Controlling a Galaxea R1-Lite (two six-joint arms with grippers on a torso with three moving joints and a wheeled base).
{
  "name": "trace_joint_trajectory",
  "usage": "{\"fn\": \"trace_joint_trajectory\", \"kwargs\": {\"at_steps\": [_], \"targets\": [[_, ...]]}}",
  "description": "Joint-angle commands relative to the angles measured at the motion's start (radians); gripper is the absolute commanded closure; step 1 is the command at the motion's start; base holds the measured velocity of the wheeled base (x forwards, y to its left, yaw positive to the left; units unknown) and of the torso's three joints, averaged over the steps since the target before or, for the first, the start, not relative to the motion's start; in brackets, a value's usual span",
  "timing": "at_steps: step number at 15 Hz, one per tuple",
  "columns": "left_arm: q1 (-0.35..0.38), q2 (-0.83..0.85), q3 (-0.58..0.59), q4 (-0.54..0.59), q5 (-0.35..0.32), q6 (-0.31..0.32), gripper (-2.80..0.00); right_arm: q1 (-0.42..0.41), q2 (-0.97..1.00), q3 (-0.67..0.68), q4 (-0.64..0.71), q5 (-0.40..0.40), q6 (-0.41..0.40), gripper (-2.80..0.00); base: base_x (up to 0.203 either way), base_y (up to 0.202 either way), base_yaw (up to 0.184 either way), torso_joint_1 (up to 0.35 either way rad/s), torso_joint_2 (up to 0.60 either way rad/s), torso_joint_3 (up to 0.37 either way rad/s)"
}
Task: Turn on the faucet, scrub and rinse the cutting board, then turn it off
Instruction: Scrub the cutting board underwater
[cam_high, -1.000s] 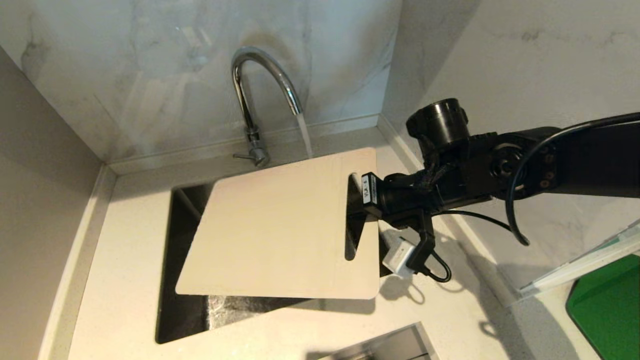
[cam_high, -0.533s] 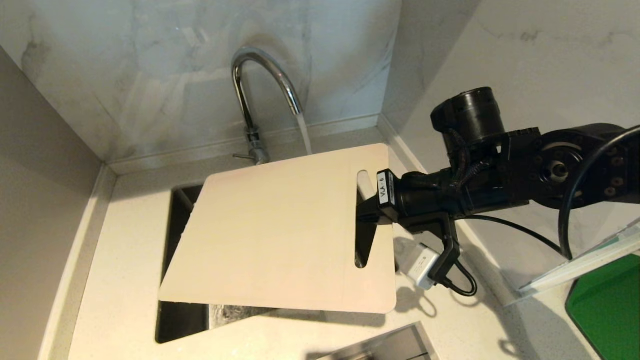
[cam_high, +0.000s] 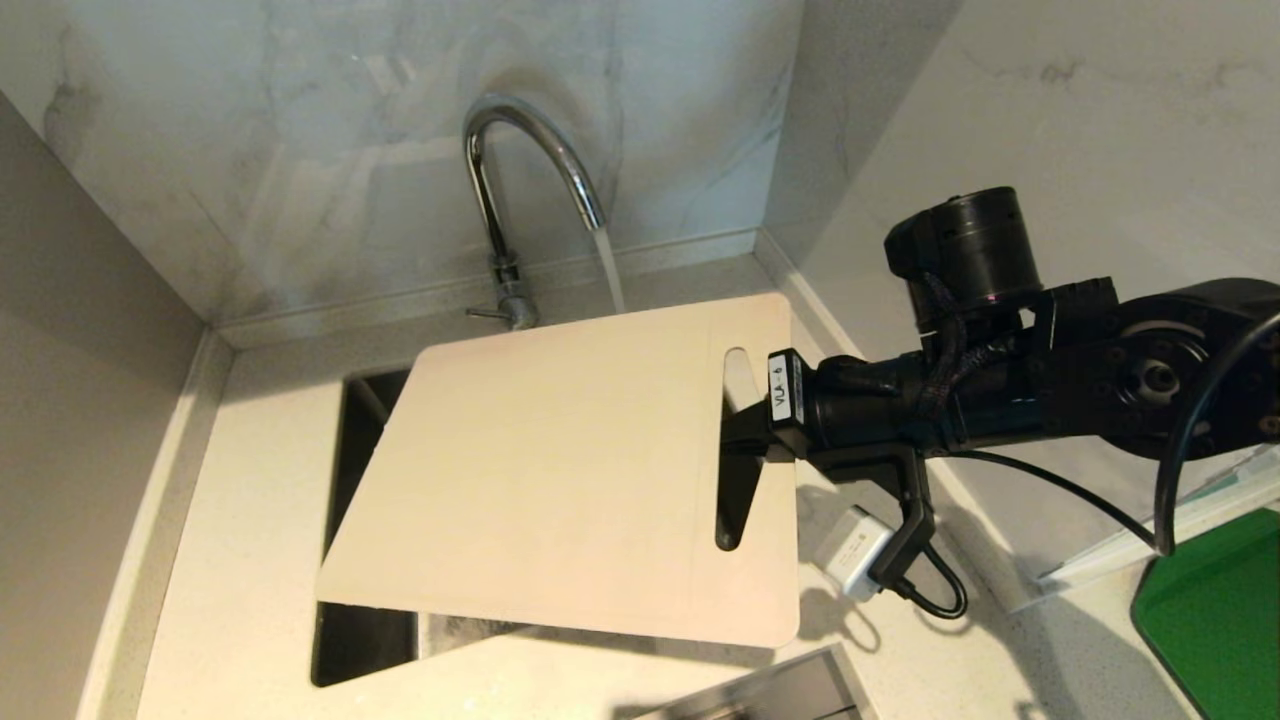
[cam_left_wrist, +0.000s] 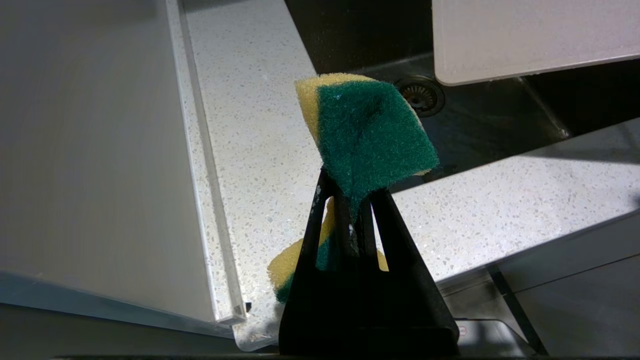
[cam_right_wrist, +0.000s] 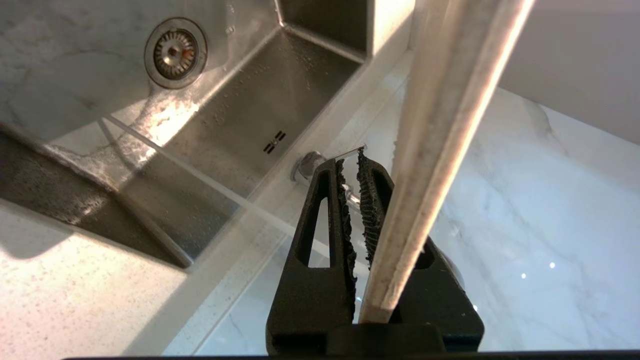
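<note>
Right tool (cam_high: 745, 435) is pinching the board (cam_high: 560, 470) by its slot edge, over the sink (cam_high: 345, 620), right of the running faucet (cam_high: 520, 170). Stiff, probably slippery wet. Left tool (cam_left_wrist: 350, 200) clamps a sponge (cam_left_wrist: 367, 135).

A kitchen: steel sink (cam_high: 345, 640) set in speckled countertop (cam_high: 240, 560), chrome faucet (cam_high: 520, 170), marble-look walls (cam_high: 300, 150).

The cutting board (cam_high: 560, 470) hides most of the sink (cam_high: 345, 640), perhaps its drain.

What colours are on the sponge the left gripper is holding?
The folded scrubbing sponge has a dark green scouring face on a yellow foam body; the left wrist view shows it best.
</note>
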Motion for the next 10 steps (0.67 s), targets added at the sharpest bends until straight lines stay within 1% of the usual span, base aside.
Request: {"fn": "trace_joint_trajectory", "kwargs": {"at_steps": [1, 3, 5, 6, 8, 10], "targets": [[0.000, 0.002, 0.000, -0.001, 0.000, -0.001, 0.00, 0.000, -0.001, 0.004, -0.001, 0.004, -0.015, 0.00, 0.000, 0.000, 0.000, 0.000, 0.00, 0.000], [-0.002, 0.002, 0.000, 0.000, 0.000, -0.002, 0.00, -0.002, -0.001, 0.010, -0.001, 0.004, -0.015, 0.00, 0.000, 0.000, 0.000, 0.000, 0.00, 0.000], [0.000, 0.002, -0.006, 0.006, 0.004, 0.013, 0.00, -0.007, -0.001, 0.013, -0.003, 0.003, -0.015, 0.00, 0.000, 0.000, 0.000, 0.000, 0.00, 0.000], [0.000, 0.006, -0.040, 0.011, 0.005, 0.018, 0.00, -0.008, -0.001, 0.013, -0.003, 0.004, -0.009, 0.00, 0.000, 0.000, 0.000, 0.000, 0.00, 0.000], [0.002, 0.086, -0.197, 0.052, 0.009, 0.021, 0.00, -0.011, -0.002, 0.014, -0.004, 0.004, 0.001, 0.00, 0.000, 0.000, 0.000, 0.000, 0.00, 0.000], [0.009, 0.264, -0.423, 0.108, 0.012, 0.019, 0.00, -0.012, -0.002, 0.019, -0.004, 0.003, 0.001, 0.00, 0.000, 0.000, 0.000, 0.000, 0.00, 0.000]]}}
